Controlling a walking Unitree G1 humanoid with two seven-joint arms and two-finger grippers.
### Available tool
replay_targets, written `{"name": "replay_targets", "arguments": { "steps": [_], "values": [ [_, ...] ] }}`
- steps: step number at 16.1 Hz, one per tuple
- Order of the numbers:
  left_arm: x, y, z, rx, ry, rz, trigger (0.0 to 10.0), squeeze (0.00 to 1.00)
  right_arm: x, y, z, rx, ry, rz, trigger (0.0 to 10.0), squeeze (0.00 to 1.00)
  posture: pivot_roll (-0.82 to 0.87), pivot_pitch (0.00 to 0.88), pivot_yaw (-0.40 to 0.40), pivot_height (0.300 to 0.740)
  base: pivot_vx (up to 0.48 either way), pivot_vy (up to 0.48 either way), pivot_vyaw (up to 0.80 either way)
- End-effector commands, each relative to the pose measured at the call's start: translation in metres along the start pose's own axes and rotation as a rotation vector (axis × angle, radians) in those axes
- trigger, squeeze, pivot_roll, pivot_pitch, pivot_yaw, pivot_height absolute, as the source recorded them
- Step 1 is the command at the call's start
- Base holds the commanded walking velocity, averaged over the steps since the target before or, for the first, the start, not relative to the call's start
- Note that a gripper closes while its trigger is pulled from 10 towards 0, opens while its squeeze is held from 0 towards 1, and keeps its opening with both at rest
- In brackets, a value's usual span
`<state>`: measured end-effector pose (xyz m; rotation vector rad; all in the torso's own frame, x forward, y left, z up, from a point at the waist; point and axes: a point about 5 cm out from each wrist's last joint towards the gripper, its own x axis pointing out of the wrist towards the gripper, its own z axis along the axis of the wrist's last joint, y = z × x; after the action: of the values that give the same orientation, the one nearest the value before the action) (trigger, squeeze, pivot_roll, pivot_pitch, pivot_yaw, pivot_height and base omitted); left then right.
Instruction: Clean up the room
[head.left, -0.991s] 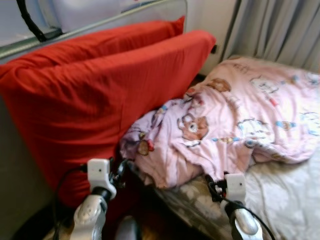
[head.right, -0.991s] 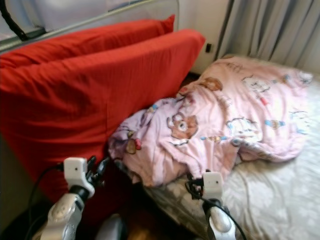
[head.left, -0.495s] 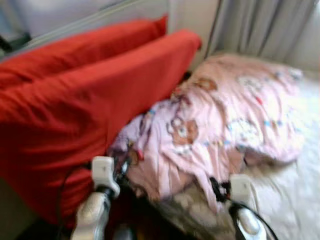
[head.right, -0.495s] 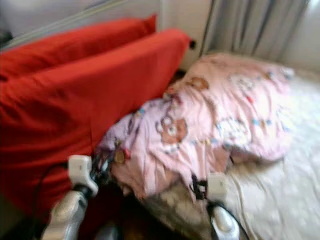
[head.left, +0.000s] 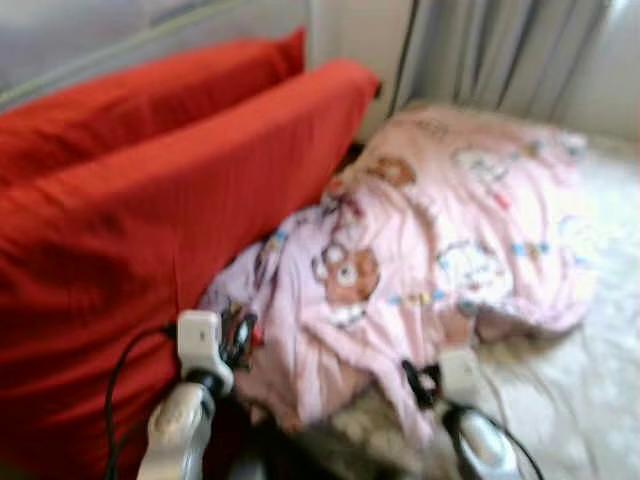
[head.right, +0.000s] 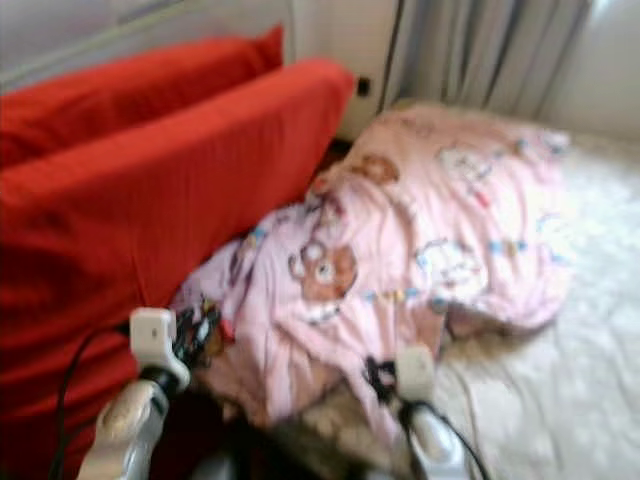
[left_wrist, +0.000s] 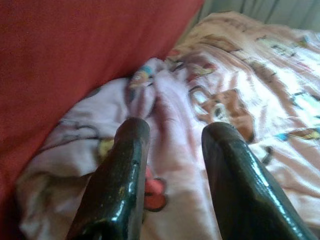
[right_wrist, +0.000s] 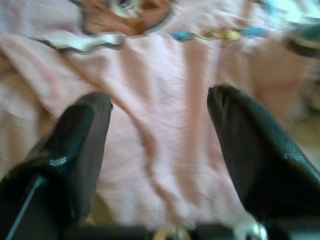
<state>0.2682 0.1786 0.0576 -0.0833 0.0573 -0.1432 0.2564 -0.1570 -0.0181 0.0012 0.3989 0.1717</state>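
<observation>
Pink blanket (head.left: 430, 240) lies rumpled just ahead of both grippers: left gripper (left_wrist: 172, 145) and right gripper (right_wrist: 160, 125) are spread wide. Best pinch a thick fold near the hem, clear of the red cushion (head.left: 150, 210).

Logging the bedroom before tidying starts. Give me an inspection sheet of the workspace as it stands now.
Surface: bed with a pale sheet, partly covered.
Job's things: pink bear-print blanket, crumpled in a heap at the bed's near corner, lying against the red cushions.
Clutter: two large red cushions leaning on edge beside the bed.
Grippers: left gripper open, over the blanket's edge by the cushions; right gripper open, just above a blanket fold.
Cables: black cable looping beside the left arm's wrist.
Surroundings: grey curtain behind the bed; pale wall at the corner.
</observation>
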Motion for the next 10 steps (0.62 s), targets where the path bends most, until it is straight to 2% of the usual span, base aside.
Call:
{"name": "replay_targets", "arguments": {
  "steps": [1,3,4,5,8,10],
  "values": [
    [0.001,-0.003,0.004,-0.004,-0.013,-0.006,10.0,0.0,-0.006,-0.001,-0.022,-0.038,0.151,0.033,10.0,0.0,0.02,0.066,-0.009,0.644,0.0,0.0,0.0],
    [0.0,-0.004,0.005,-0.002,-0.013,-0.012,10.0,0.0,-0.004,0.002,-0.033,-0.116,0.274,0.05,10.0,0.0,0.03,0.078,-0.002,0.644,0.0,0.0,0.0],
    [-0.002,-0.004,0.005,0.0,-0.012,-0.015,10.0,0.0,-0.003,0.0,-0.032,-0.127,0.292,0.023,10.0,0.85,0.04,0.088,0.001,0.644,0.0,0.0,0.0],
    [-0.004,-0.004,0.006,0.001,-0.012,-0.015,10.0,0.0,-0.001,-0.002,-0.03,-0.131,0.293,0.002,10.0,1.0,0.05,0.095,0.003,0.644,0.0,0.0,0.0],
    [-0.013,0.001,0.007,0.011,-0.002,-0.001,10.0,0.0,0.013,-0.003,-0.01,-0.145,0.252,-0.056,10.0,1.0,0.07,0.126,0.007,0.644,0.0,0.0,0.0],
    [-0.017,0.0,0.004,0.011,0.014,-0.003,10.0,0.0,0.013,-0.004,-0.011,-0.211,0.277,-0.079,10.0,1.0,0.07,0.128,0.01,0.644,0.0,0.0,0.0]
  ]
}}
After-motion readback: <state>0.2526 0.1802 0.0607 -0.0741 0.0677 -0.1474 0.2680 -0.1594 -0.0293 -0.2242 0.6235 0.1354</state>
